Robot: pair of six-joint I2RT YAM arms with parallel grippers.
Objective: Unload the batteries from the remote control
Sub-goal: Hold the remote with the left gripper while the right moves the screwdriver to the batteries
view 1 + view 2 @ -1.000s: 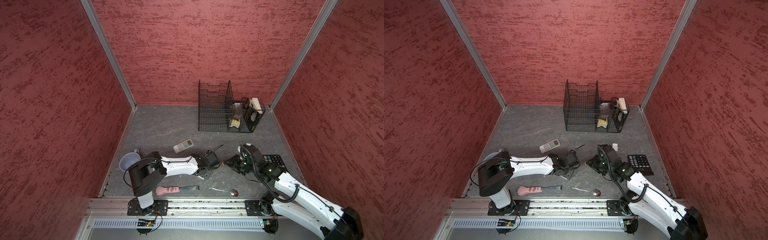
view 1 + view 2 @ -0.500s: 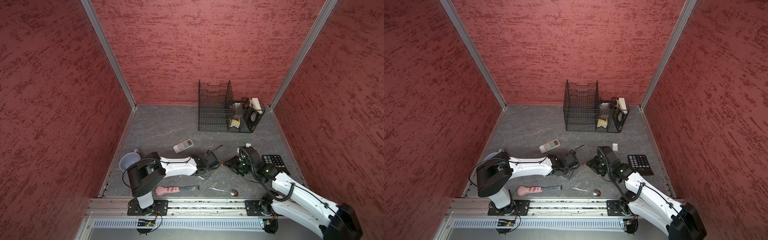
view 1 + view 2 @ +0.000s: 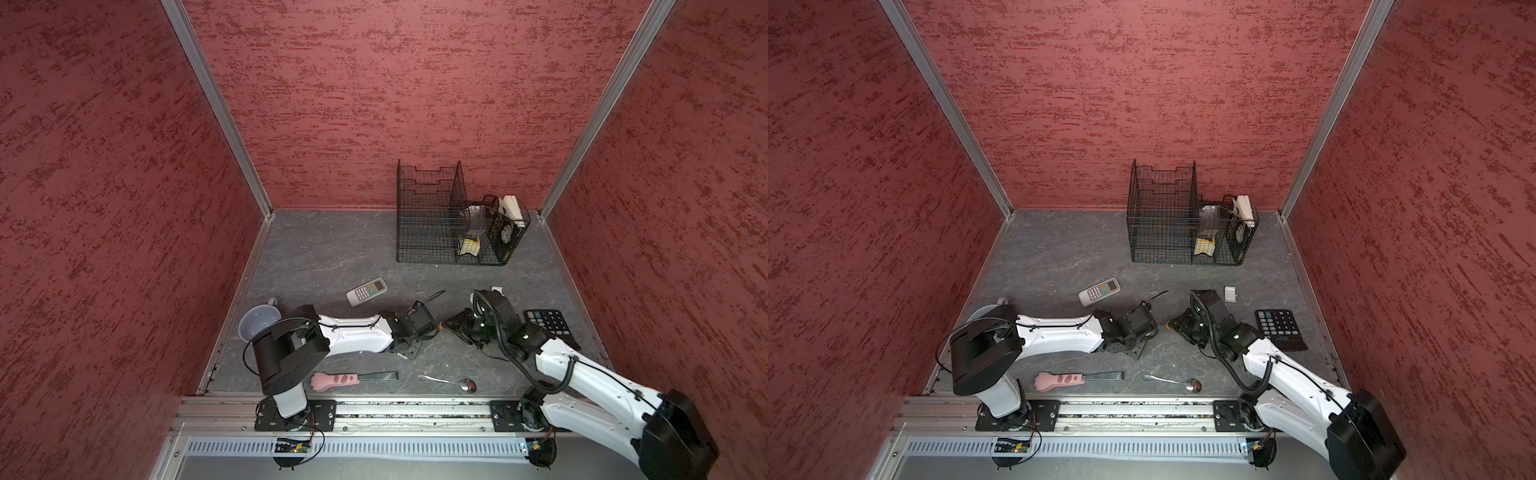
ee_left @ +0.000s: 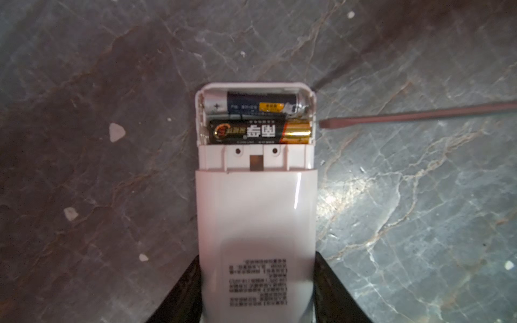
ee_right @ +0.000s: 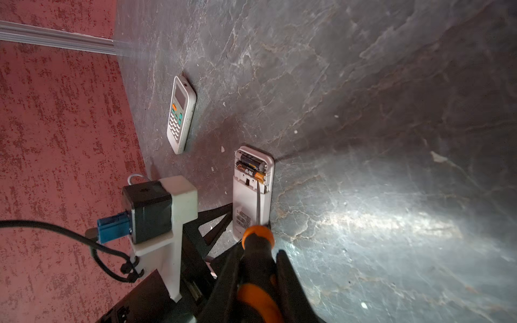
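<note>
A white remote control lies back-up on the grey floor, and my left gripper is shut on its sides. Its compartment is uncovered and two batteries lie side by side in it: a blue-and-silver one and a black-and-gold one. My right gripper is shut on an orange-and-black screwdriver. The screwdriver's shaft ends at the remote's edge, level with the gold battery end. In both top views the left gripper and right gripper face each other at mid-floor.
A second remote lies face-up behind the left arm. A small white cover and a calculator sit by the right arm. Near the front rail lie a pink-handled tool and a spoon. A wire basket stands at the back, a pale cup at the left.
My right gripper with the screwdriver has edged slightly left toward the left gripper. The left arm and the remote have stayed put.
</note>
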